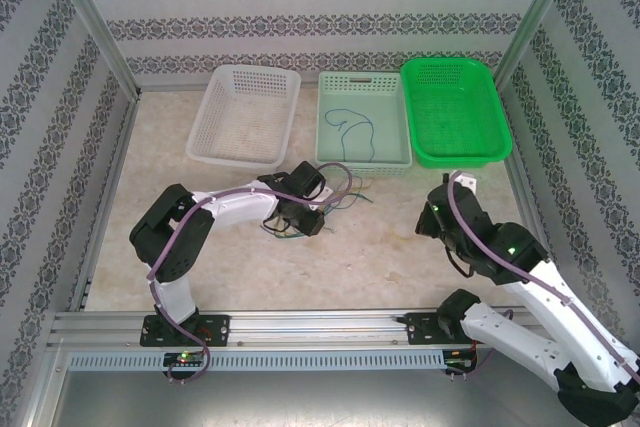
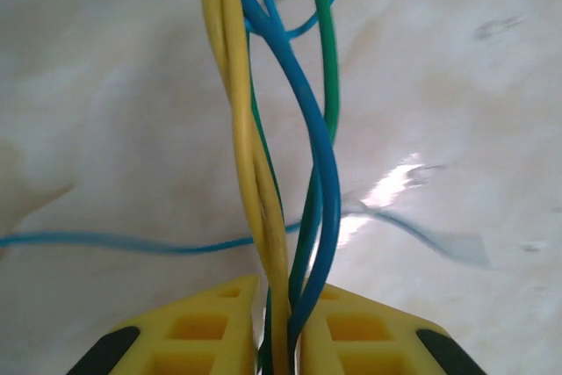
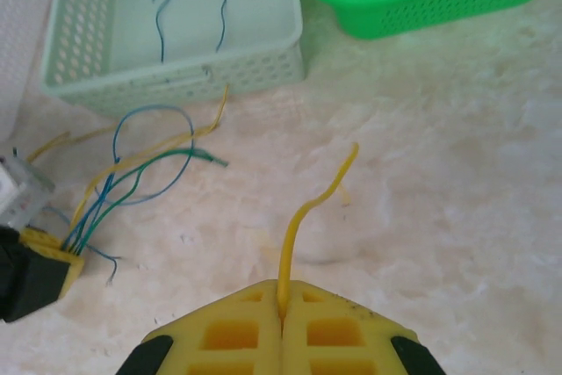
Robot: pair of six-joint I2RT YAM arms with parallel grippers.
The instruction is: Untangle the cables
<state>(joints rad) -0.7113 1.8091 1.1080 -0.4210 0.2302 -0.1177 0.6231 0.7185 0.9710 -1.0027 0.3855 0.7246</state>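
Observation:
A twisted bundle of yellow, blue and green cables (image 2: 281, 155) runs up out of my left gripper (image 2: 281, 294), whose yellow jaws are shut on it. From above, that gripper (image 1: 300, 215) is at mid-table with the cables' loose ends (image 1: 345, 192) trailing right toward the baskets. The right wrist view has the same bundle (image 3: 132, 173) fanning out on the table. My right gripper (image 3: 283, 294) is shut on a single yellow cable (image 3: 303, 217) that curves upward, free of the bundle. A blue cable (image 3: 176, 6) lies inside the pale green basket (image 3: 255, 63).
Three baskets line the back: white (image 1: 245, 112), pale green (image 1: 363, 159), bright green (image 1: 455, 152). Patterned walls and metal posts enclose the table. The right arm (image 1: 500, 257) is at the right, and the marble surface between the arms is bare.

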